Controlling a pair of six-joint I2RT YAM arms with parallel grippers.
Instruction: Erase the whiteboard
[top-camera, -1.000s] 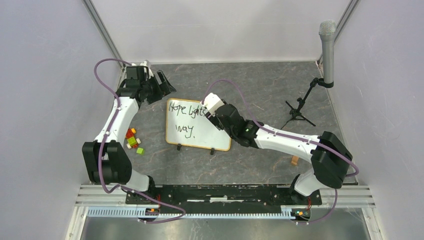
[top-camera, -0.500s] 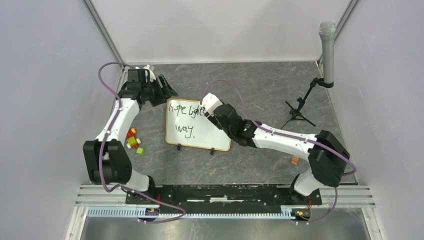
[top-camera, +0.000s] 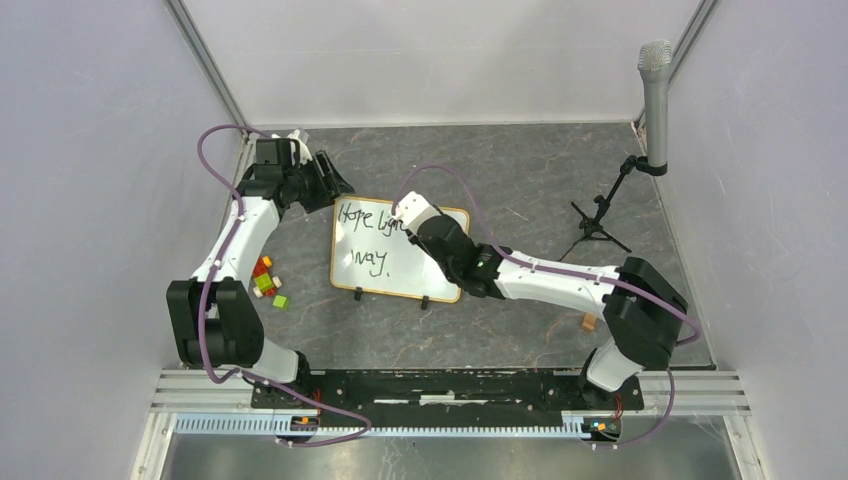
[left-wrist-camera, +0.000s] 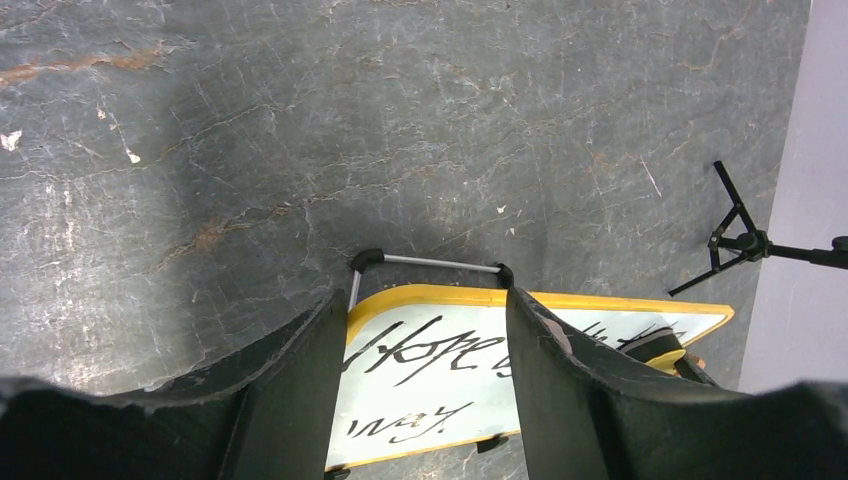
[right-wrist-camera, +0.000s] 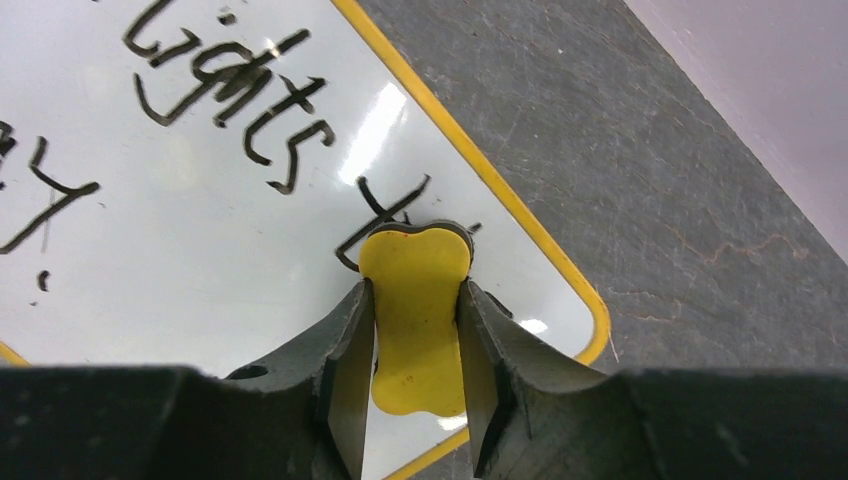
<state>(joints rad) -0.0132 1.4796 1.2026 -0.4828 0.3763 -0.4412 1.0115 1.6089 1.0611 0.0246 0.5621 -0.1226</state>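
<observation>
Right end effector (right-wrist-camera: 415, 292) pinches a yellow bone-shaped eraser (right-wrist-camera: 415, 255); left end effector (left-wrist-camera: 425, 298) wide: unbraced, the white yellow-framed whiteboard (top-camera: 400, 275) may skid.

— What's the whiteboard (right-wrist-camera: 200, 220) below the right gripper (right-wrist-camera: 415, 290) like?
— Glossy, smooth white; its frame (right-wrist-camera: 478, 172) a satin yellow.
— And between the fingers (right-wrist-camera: 345, 380)?
— An eraser (right-wrist-camera: 415, 340), smooth matt yellow plastic. Fingers matt black, rough-edged. Beyond them, the table (right-wrist-camera: 680, 150) looks like matt veined stone.
</observation>
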